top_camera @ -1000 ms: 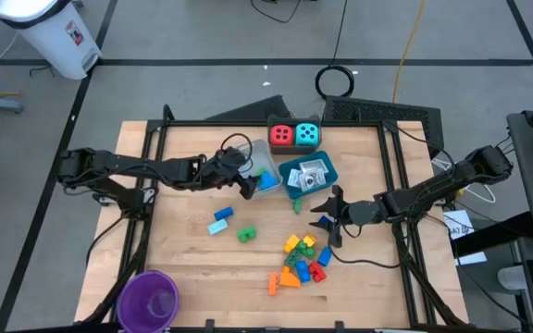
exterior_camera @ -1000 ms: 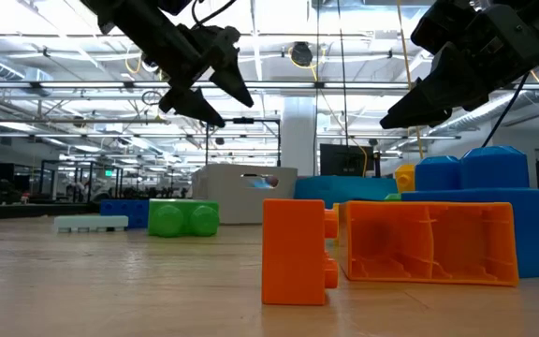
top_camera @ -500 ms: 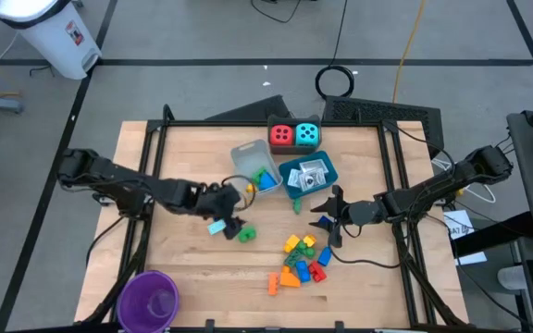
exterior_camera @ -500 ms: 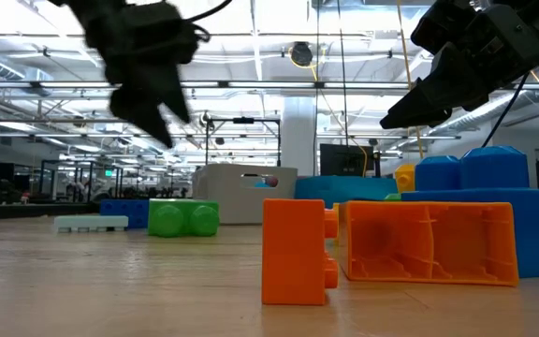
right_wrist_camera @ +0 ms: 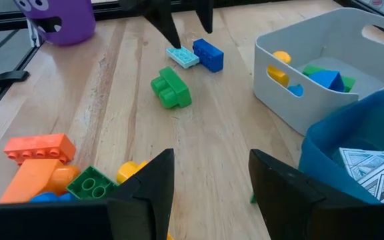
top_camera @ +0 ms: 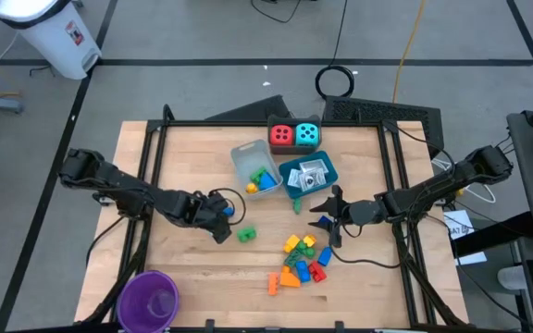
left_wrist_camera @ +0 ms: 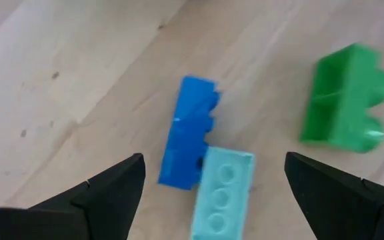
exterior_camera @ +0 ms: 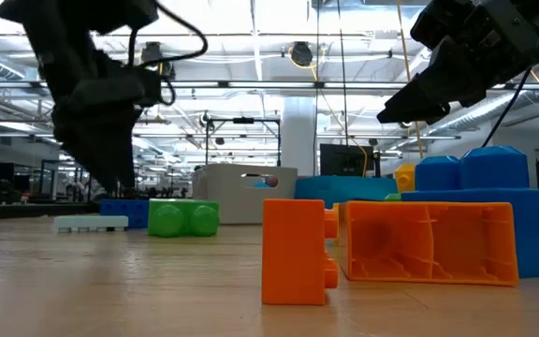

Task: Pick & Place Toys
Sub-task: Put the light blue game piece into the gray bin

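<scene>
A blue brick (left_wrist_camera: pixel 189 132) and a pale cyan brick (left_wrist_camera: pixel 222 193) lie flat, side by side, on the wooden table, with a green brick (left_wrist_camera: pixel 345 100) close by. My left gripper (top_camera: pixel 221 225) points steeply down just above the blue and cyan pair. It is open, with one finger on either side of them and nothing touched. My right gripper (top_camera: pixel 329 218) hovers open and empty near the blue tray, above a pile of coloured bricks (top_camera: pixel 303 259). A red die (top_camera: pixel 281 135) and a cyan die (top_camera: pixel 309 135) stand at the far edge.
A grey tray (top_camera: pixel 244 154) holds several bricks. Beside it a blue tray (top_camera: pixel 290 169) holds white printed packets. A purple cup (top_camera: pixel 148 298) stands at the near left corner. Bare wood lies left of my left gripper and along the near edge.
My left gripper has swung from beside the grey tray toward the table's near left. It has come down and tipped to point steeply at the blue and cyan bricks. My right gripper and the bricks have kept still.
</scene>
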`<action>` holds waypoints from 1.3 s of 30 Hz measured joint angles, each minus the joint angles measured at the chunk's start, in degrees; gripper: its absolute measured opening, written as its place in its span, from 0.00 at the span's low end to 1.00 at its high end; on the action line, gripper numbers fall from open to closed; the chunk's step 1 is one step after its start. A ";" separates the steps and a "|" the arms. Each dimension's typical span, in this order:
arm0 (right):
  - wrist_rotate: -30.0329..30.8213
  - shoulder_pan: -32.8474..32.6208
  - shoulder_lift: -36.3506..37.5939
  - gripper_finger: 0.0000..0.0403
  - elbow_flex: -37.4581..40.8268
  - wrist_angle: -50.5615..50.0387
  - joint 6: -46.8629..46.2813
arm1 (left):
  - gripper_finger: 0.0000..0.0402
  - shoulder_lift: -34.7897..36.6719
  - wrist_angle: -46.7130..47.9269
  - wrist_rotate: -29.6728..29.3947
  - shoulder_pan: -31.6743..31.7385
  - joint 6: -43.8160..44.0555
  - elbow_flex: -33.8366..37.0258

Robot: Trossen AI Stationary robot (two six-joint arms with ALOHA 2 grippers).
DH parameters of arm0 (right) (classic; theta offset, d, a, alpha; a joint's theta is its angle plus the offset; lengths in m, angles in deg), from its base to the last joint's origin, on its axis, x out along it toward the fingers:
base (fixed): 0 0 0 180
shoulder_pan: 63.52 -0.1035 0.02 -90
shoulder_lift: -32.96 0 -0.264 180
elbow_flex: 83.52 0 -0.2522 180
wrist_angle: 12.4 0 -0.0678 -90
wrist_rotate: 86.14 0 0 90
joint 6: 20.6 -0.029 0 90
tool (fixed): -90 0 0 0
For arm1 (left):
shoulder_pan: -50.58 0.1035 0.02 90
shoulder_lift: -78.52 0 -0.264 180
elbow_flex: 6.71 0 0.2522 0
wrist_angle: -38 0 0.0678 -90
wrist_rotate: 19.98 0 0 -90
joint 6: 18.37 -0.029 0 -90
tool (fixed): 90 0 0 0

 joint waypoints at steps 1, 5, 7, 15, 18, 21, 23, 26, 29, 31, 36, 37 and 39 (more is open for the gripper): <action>-0.01 -0.01 0.01 0.41 0.00 -0.01 0.01 | 0.90 0.04 -1.03 -0.14 0.08 0.07 0.82; 0.00 -0.02 0.02 0.41 0.00 -0.01 0.02 | 0.90 0.04 -6.09 -0.88 1.00 -1.01 4.01; -0.02 0.00 0.00 0.41 0.00 -0.03 0.02 | 0.90 0.06 -7.06 -1.06 1.23 -1.03 4.98; 0.00 -0.02 0.02 0.41 0.00 -0.04 0.02 | 0.90 0.04 -6.70 -0.18 1.93 -0.67 6.17; 0.00 -0.01 0.00 0.41 0.00 -0.04 0.02 | 0.90 0.32 -6.46 4.02 2.07 -1.66 6.18; 0.00 0.00 0.00 0.41 0.00 -0.04 0.20 | 0.90 1.73 -6.51 5.49 2.10 -1.46 6.05; 0.02 0.00 0.00 0.41 0.00 -0.04 0.26 | 0.90 2.31 -6.51 6.04 2.02 -1.70 6.00; 0.00 0.00 0.00 0.41 0.00 -0.04 0.26 | 0.90 3.70 -6.52 5.54 1.65 -1.44 5.98; 0.00 0.00 0.00 0.41 0.00 -0.04 0.26 | 0.90 3.69 -6.33 4.97 0.22 0.46 5.98; 0.01 0.00 0.00 0.41 0.00 -0.04 0.26 | 0.90 3.14 -6.62 4.96 -1.42 1.79 5.94; 0.00 0.00 0.01 0.41 0.00 -0.08 0.26 | 0.90 -0.80 -8.47 2.71 -4.99 2.16 6.43; 0.02 -0.01 0.00 0.41 0.00 -0.16 0.26 | 0.90 -1.87 -9.06 2.55 -5.41 2.02 6.47; 0.02 0.00 0.00 0.41 0.00 -0.21 0.26 | 0.90 -4.26 -10.28 2.13 -5.74 1.64 6.45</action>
